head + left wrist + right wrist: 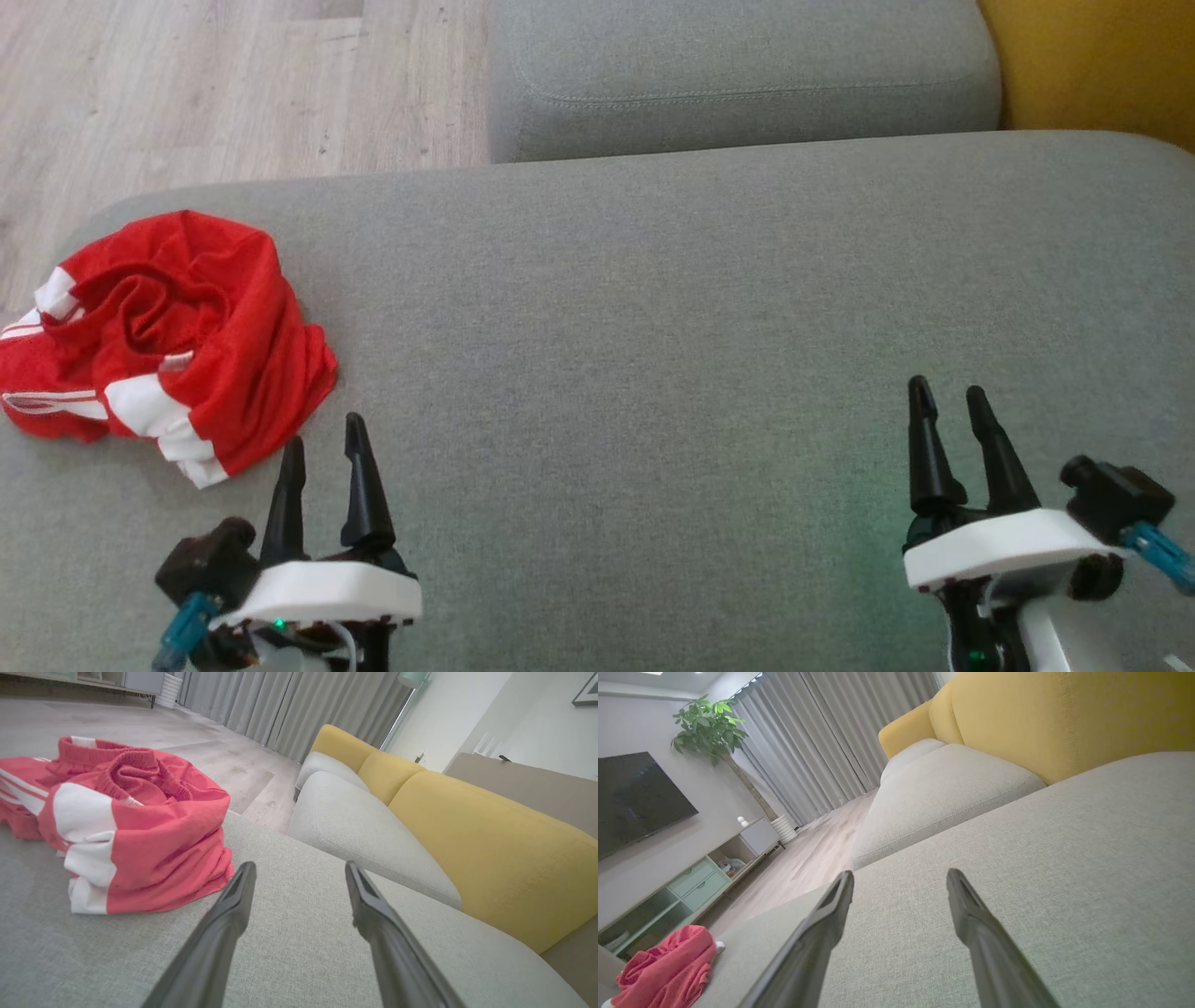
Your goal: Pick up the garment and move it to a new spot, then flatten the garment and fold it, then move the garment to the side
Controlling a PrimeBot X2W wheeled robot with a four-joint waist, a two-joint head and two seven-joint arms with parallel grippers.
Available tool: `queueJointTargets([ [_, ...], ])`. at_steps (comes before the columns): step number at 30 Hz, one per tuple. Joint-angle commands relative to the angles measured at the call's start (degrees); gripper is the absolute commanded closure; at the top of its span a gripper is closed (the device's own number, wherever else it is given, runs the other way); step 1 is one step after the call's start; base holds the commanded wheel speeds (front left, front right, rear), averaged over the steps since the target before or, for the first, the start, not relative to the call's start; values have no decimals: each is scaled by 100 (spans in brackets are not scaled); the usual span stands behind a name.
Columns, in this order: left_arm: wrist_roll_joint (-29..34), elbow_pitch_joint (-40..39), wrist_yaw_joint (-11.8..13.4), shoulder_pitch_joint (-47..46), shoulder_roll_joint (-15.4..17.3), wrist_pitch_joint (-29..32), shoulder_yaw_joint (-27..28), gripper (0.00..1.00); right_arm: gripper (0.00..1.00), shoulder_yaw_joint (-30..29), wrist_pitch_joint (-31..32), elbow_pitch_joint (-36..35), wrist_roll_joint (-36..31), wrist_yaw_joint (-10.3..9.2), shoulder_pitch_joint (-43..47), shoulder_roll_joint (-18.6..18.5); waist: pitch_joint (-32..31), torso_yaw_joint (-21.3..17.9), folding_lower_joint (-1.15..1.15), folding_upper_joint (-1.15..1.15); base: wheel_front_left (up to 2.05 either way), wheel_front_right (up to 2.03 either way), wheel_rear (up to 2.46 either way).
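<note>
1. The left gripper (326, 429) is fully released. Its two dark fingers (219, 933) are spread wide, with only bare grey seat cushion (653, 327) showing in the gap between them. Whether the tips touch the fabric cannot be told.
2. The right gripper (948, 385) is spread just as wide and grasps nothing. It is over the same cushion, well apart from the left one.
3. The garment (177, 336), red with white bands and stripes, lies crumpled on the cushion just ahead and to the left of the left fingertips. Its nearest corner is close to the left-hand fingertip but apart from it. From the right fingers it lies far off to the left.
4. The heap's long axis runs crosswise to the left fingers, from near their tips out leftward to the edge of the head view. The ribbed waistband is bunched on top toward the far side, opening upward. A plain red edge lies nearest the fingers.
5. Ahead of both pairs of fingertips sits a second grey cushion (738, 75). Beyond the garment is pale wooden floor (187, 84). A yellow backrest (1092, 56) stands ahead and right of the right fingers.
</note>
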Motion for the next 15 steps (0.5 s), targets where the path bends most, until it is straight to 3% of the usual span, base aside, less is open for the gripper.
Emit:
queueJointTargets([
  [1,198,-185,31,-319,48,-74,78,0,0,143,-87,-191,-206,-3,-272,-53,-3,4,0,0,0,0,0],
  [15,1198,-176,195,-343,54,-309,-105,0,0,358,-323,-207,-1236,-4,-306,-59,-4,31,0,0,0,0,0],
])
